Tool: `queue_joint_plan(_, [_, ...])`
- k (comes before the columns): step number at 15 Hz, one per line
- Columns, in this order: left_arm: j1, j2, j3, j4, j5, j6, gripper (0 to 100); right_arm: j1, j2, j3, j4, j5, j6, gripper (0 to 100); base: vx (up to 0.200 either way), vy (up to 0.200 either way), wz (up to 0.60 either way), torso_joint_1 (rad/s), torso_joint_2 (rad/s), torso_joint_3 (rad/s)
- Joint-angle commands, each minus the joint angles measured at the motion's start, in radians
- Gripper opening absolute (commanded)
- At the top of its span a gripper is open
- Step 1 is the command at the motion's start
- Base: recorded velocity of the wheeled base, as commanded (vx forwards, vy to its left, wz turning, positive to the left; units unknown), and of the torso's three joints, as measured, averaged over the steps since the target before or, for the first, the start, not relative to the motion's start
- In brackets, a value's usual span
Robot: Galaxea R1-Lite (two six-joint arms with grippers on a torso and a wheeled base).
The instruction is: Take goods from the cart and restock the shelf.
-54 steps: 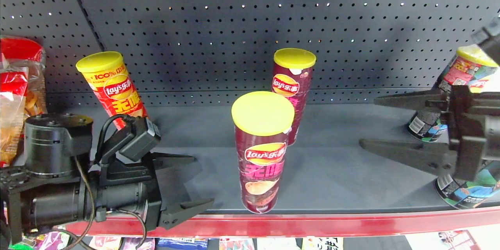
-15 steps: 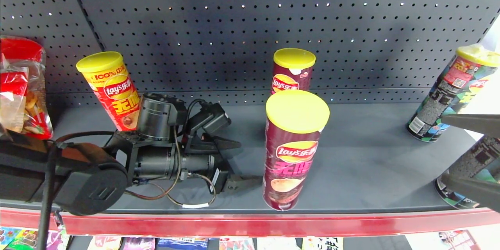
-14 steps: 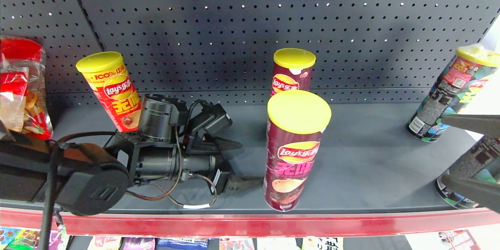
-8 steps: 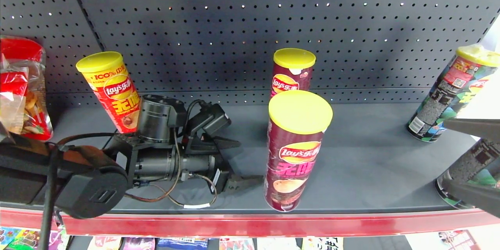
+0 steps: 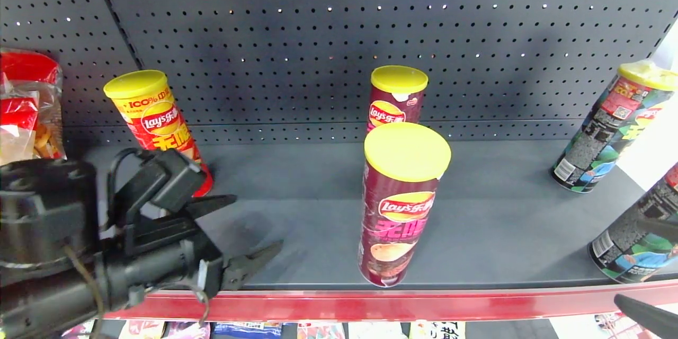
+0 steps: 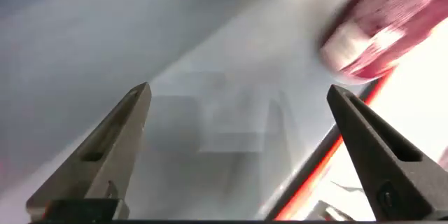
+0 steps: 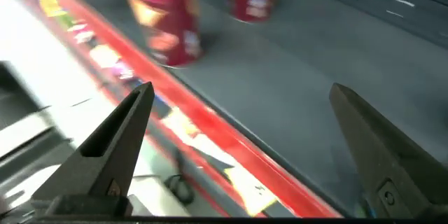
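**Item:** front maroon canister point(image 5: 400, 206). Crisps tube w/ yellow lid, upright, centre of frame, on shelf deck point(image 5: 503, 222) just behind red front lip point(image 5: 424, 304). Free-standing, nothing grips it.

**Handling (est.):** Light. Stiff card wall w/ glossy wrap, so prob. a bit slick. Tall on a narrow base, so tips easily. Contents fragile. Take hold at mid-body, across the dia., below the lid. Avoid the lid, which may pop off. Moderate squeeze only.

**Behind it:** rear maroon canister point(image 5: 397, 98), same type, upright, upper centre, close to pegboard back point(image 5: 318, 21). The two overlap in head view, so can't tell if they touch.

**Left end effector** point(image 5: 257, 222): lower left of frame, fingers apart, empty. It sits over the deck's front edge, pointing toward the front canister but well apart from it.

**Mid left:** red canister point(image 5: 159, 127) w/ yellow lid, just beyond that end effector. Snack bag point(image 5: 26, 106) at far left edge.

**Right end effector** point(image 7: 241, 91): fingers apart, empty, off the shelf front by the red lip.

**Right side:** 2 dark patterned canisters, one point(image 5: 614, 127) at mid right, the other point(image 5: 635, 238) at lower right, cut by frame edge.

**Status (est.):** both end effectors are empty, so the next item must be fetched.
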Motion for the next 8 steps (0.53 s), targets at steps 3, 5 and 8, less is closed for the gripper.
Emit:
queue_joint_plan(3, [0.009,-0.509,0.218,0.206,0.302,-0.004,100,-0.131,-0.176,0.078,0.016,-0.052,0.009,100,0.000,0.000,0.00,0.000,0.00,0.000])
queue_joint_plan(5, [0.034,-0.582,0.230,0.235,0.349,0.001,100,-0.257,-0.164,0.081,0.021,-0.111,0.004,100,0.000,0.000,0.00,0.000,0.00,0.000])
queue_joint_plan(8, [0.123,-0.593,0.209,0.244,0.359,0.053,100,-0.280,-0.172,0.106,0.022,-0.113,0.007,100,0.000,0.000,0.00,0.000,0.00,0.000])
